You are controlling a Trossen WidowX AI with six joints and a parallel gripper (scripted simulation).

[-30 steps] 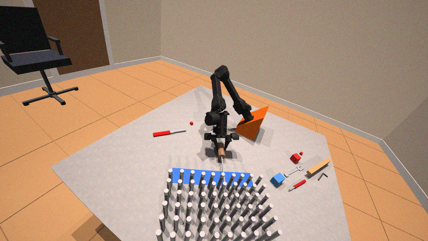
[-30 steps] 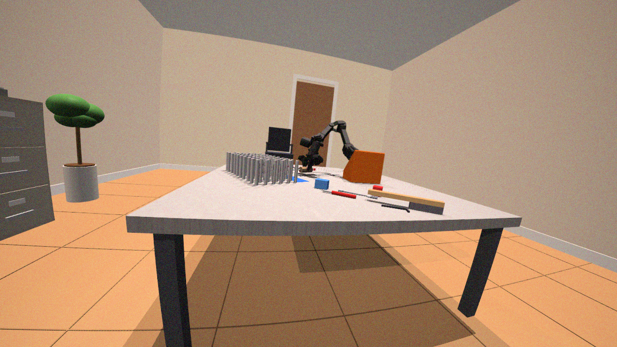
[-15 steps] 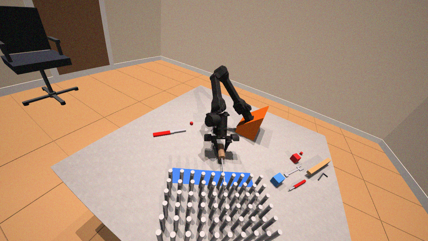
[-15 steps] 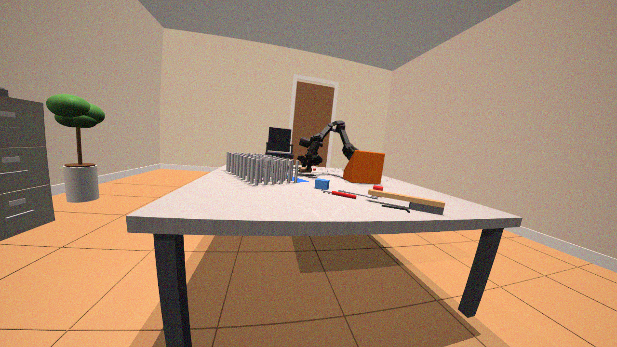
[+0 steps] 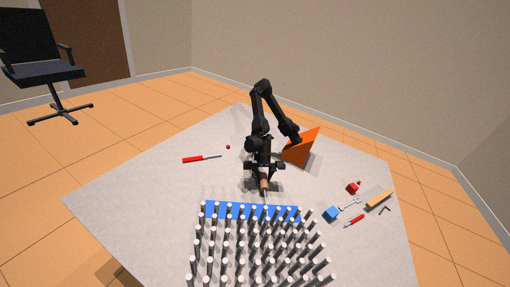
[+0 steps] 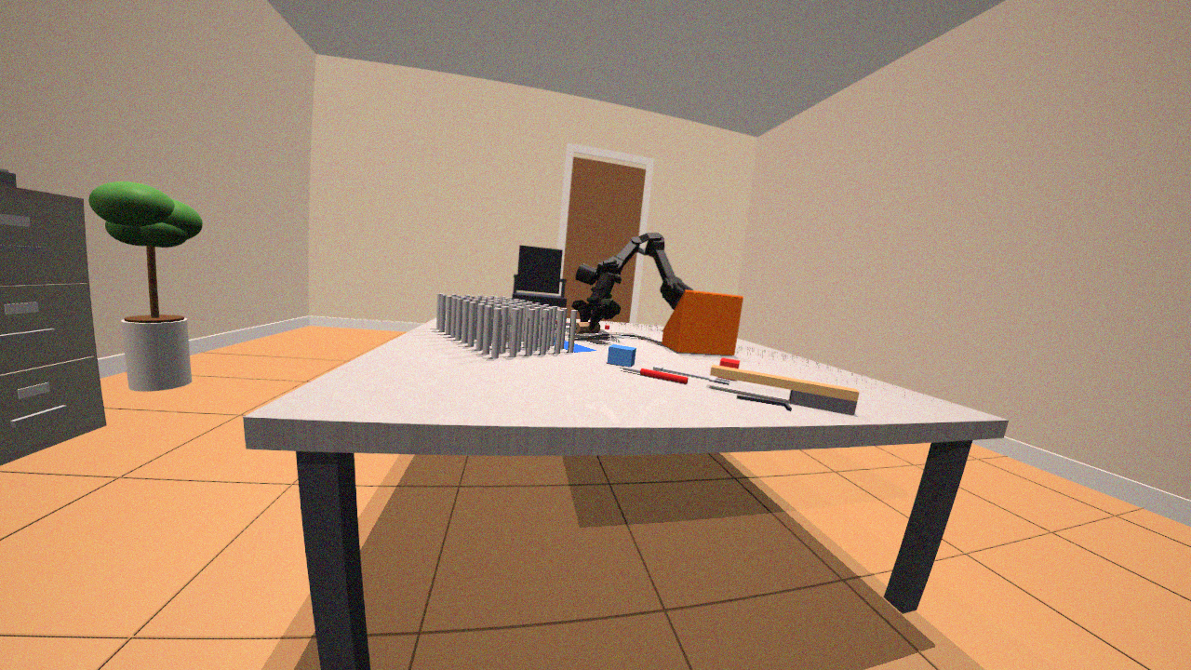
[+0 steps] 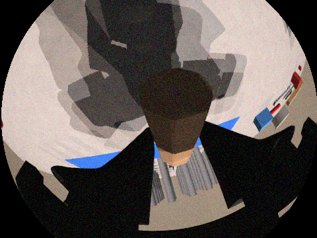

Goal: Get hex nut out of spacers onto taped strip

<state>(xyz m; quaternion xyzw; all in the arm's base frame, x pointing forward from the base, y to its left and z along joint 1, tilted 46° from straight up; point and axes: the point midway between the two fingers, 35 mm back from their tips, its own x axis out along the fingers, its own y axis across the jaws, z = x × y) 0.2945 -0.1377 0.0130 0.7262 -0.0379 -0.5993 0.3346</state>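
On the left of the table (image 5: 135, 199) lies a red-handled tool (image 5: 200, 158). In the middle, the gripper (image 5: 263, 178) is clenched on the wooden handle of a hook tool (image 5: 264, 184), whose thin shaft reaches over the blue taped strip (image 5: 220, 209) into the spacers (image 5: 249, 246). The nut is hidden among them. Right: a blue cube (image 5: 330, 213).

Plain office room used as a bench-top robot workspace

Beige walls, orange tiled floor (image 6: 207, 533) and a brown door (image 6: 605, 224) in a white frame; a dark swivel chair (image 5: 34, 60) stands by the door; a grey filing cabinet (image 6: 41, 333) and a potted plant (image 6: 150, 274) line one wall; a grey table (image 6: 466, 399) on dark legs bears a small black arm (image 5: 265, 117), rows of metal spacers (image 5: 256, 242) and scattered hand tools.
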